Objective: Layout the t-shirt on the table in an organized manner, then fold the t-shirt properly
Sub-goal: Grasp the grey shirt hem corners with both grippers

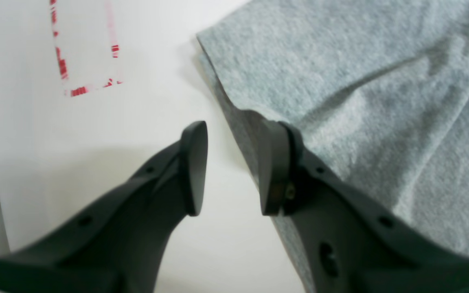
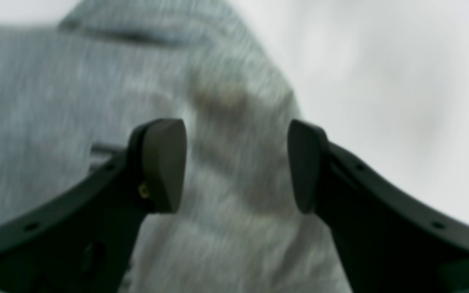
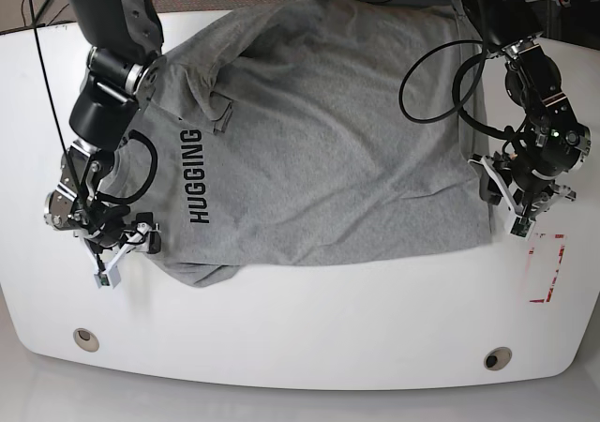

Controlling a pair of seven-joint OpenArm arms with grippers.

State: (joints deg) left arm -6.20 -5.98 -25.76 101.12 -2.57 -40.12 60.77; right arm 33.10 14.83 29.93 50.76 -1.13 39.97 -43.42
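Grey heathered cotton, a t-shirt [image 3: 319,131] printed with the black word "HUGGING", lies spread but rumpled across the large white glossy desk [image 3: 309,328], its far part bunched and its near edge turned under at one corner. The left end effector [image 1: 228,169] sits at the shirt's hem edge with its jaws parted and nothing between them: one finger [image 1: 273,167] rests over the cloth's border, the other [image 1: 193,167] over bare desk, so the edge runs straight through the gap, with the body of the shirt spreading away on the covered finger's side and a small red-outlined rectangle mark [image 1: 86,49] ahead on the bare side. The right end effector [image 2: 236,165] hovers at the opposite side, jaws also apart and empty, with grey fabric directly beneath and ahead of it (that view is blurred, so contact cannot be judged). The shirt's long axis runs between the two end effectors, so the left has the hem end nearest and the right the collar end. The likely next move is to pinch both edges and draw them outward to flatten the cloth.
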